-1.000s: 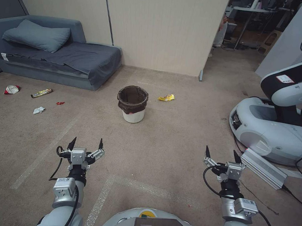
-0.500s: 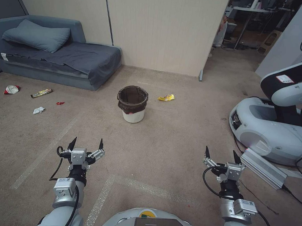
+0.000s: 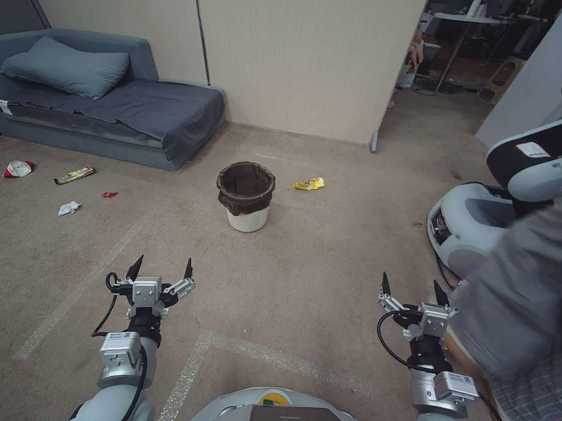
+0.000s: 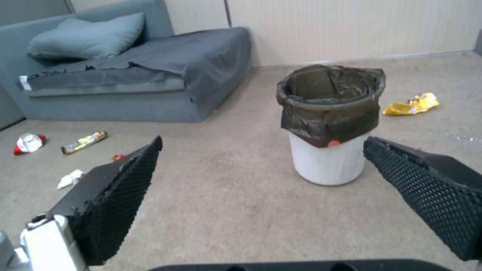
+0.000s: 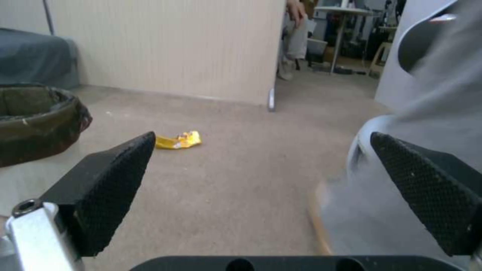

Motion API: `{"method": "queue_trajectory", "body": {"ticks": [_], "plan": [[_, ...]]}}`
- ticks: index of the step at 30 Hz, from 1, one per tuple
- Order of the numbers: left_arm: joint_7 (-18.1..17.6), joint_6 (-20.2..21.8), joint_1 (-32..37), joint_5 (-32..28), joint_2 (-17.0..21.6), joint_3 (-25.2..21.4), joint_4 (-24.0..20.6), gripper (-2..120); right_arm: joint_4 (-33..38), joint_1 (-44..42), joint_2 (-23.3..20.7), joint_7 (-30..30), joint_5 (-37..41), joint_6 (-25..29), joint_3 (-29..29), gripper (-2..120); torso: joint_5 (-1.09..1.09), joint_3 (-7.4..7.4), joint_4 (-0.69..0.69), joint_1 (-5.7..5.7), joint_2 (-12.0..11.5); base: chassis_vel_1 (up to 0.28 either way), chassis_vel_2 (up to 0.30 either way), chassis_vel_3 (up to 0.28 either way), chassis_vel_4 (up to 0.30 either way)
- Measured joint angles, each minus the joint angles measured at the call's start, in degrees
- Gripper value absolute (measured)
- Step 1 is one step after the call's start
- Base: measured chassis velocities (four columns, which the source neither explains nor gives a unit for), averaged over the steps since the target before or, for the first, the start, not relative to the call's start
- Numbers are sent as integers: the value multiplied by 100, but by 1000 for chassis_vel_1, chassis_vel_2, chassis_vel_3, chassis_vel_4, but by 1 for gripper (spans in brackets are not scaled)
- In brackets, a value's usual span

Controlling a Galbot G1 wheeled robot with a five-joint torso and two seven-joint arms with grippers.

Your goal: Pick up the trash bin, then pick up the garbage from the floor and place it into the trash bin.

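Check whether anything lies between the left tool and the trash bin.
Nothing visible does. The left tool is open above bare floor, and the trash bin stands ahead on open carpet. The yellow wrapper lies beside the bin, off that path.

No legible text, label, brand or number on anything in view.

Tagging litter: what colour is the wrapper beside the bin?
Yellow wrapper, clearest in the left wrist view.
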Motion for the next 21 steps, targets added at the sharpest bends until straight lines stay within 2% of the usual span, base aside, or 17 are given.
{"method": "queue_trajectory", "body": {"ticks": [21], "plan": [[12,-13,9,7,-5,-8,-5,100,-41,0,0,-12,-1,57,11,100,-1,0,0,0,0,-79,80,81,-81]]}}
